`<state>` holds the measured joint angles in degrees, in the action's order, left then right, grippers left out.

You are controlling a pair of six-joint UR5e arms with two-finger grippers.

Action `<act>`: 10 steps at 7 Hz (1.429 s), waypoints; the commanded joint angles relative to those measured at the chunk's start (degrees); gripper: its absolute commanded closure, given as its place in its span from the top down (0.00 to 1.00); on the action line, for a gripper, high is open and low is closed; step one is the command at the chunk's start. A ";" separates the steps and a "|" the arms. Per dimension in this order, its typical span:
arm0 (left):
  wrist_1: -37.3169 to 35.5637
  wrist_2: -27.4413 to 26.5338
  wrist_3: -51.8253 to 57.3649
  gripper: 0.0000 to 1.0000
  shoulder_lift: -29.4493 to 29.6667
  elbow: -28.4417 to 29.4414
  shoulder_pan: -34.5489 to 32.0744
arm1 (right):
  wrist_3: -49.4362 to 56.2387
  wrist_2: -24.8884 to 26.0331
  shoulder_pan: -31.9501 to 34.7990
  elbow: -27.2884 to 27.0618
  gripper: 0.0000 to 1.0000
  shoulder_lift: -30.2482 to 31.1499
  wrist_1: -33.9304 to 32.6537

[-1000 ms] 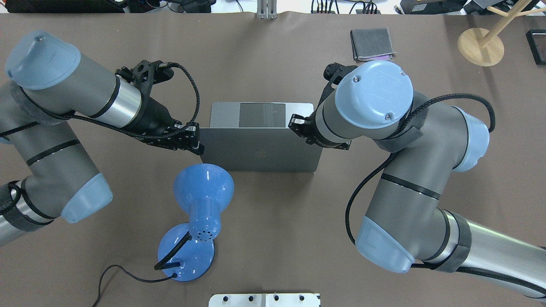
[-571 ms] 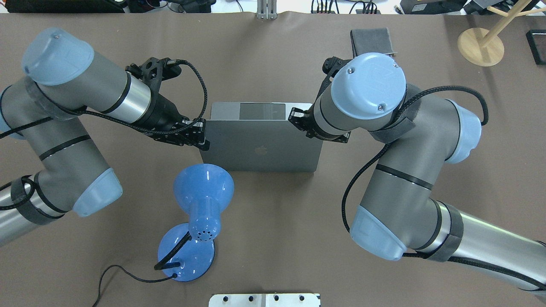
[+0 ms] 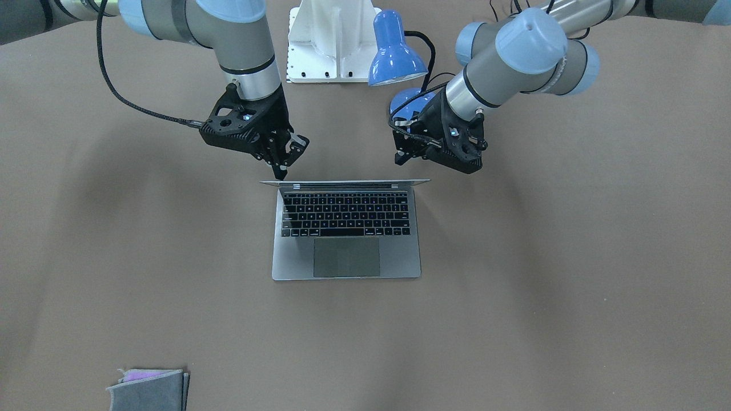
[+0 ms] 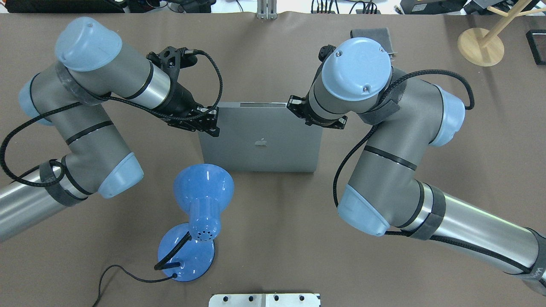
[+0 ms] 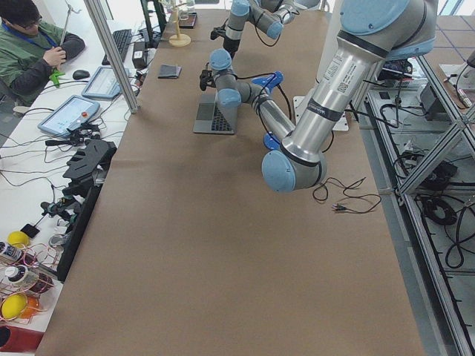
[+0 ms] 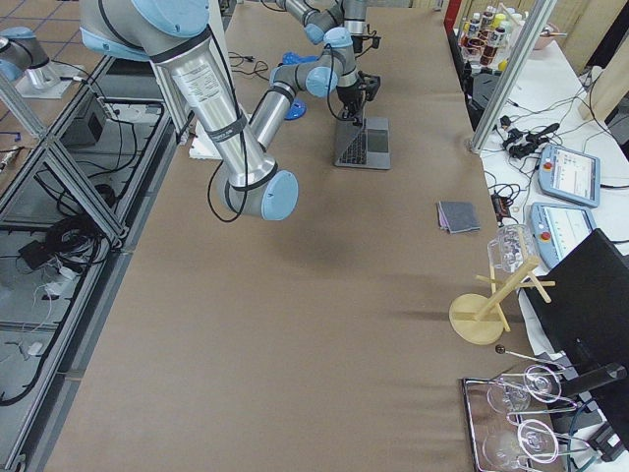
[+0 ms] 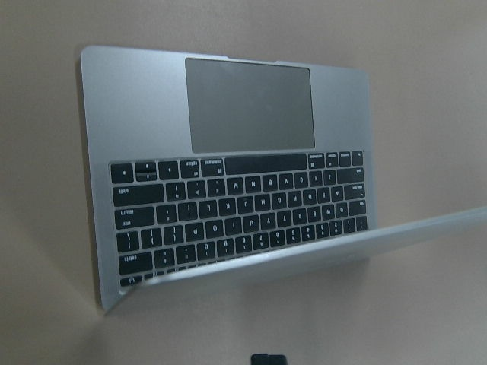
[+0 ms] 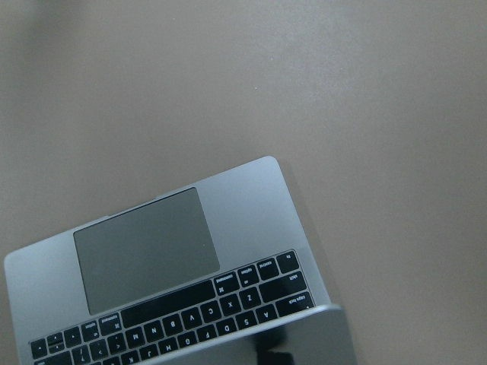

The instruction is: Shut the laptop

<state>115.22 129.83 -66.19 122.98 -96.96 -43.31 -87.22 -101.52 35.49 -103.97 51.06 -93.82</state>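
Note:
The grey laptop (image 4: 273,153) sits mid-table with its lid partly lowered. The lid's back and apple logo face up in the overhead view. From the front the laptop (image 3: 400,262) shows black keys and trackpad, with the lid edge-on. It also shows in the left wrist view (image 7: 137,114) and the right wrist view (image 8: 243,205). My left gripper (image 4: 212,128) looks shut and empty against the lid's back at its upper left corner; from the front this gripper (image 3: 398,160) is just behind the lid's edge. My right gripper (image 4: 294,107), also seen from the front (image 3: 281,173), looks shut at the upper right corner.
A blue desk lamp (image 4: 202,192) with a black cable stands close behind the laptop on my left side. A folded grey cloth (image 3: 148,389) lies far forward on my right. A wooden stand (image 4: 480,47) is at the far right. A white mount plate (image 4: 264,299) is at the near edge.
Both grippers have moved forward, away from me, with the lid's top edge. The lid has tipped further over the keyboard, and the strip of trackpad seen from overhead has almost gone.

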 commanded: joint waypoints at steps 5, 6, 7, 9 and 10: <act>0.17 -3.16 3.88 0.00 6.64 11.24 -3.01 | 1.17 -0.25 2.04 8.08 0.00 -2.54 3.73; 0.18 -3.44 5.19 0.00 7.97 13.53 -3.01 | 1.17 -0.25 2.04 9.04 0.00 -2.98 3.82; 0.26 -4.57 5.98 0.00 8.33 14.77 -3.01 | 1.17 -0.25 2.21 10.62 0.00 -4.11 3.82; 0.35 -6.85 6.77 0.00 10.35 18.46 -3.01 | 1.17 -0.17 2.22 13.51 0.00 -5.43 5.82; 0.35 -7.39 8.00 0.00 10.44 19.35 -3.01 | 0.91 -0.08 2.22 17.97 0.00 -5.96 10.72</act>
<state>115.54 123.49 -59.40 132.92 -79.17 -46.31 -86.10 -101.70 37.69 -90.22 45.84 -87.44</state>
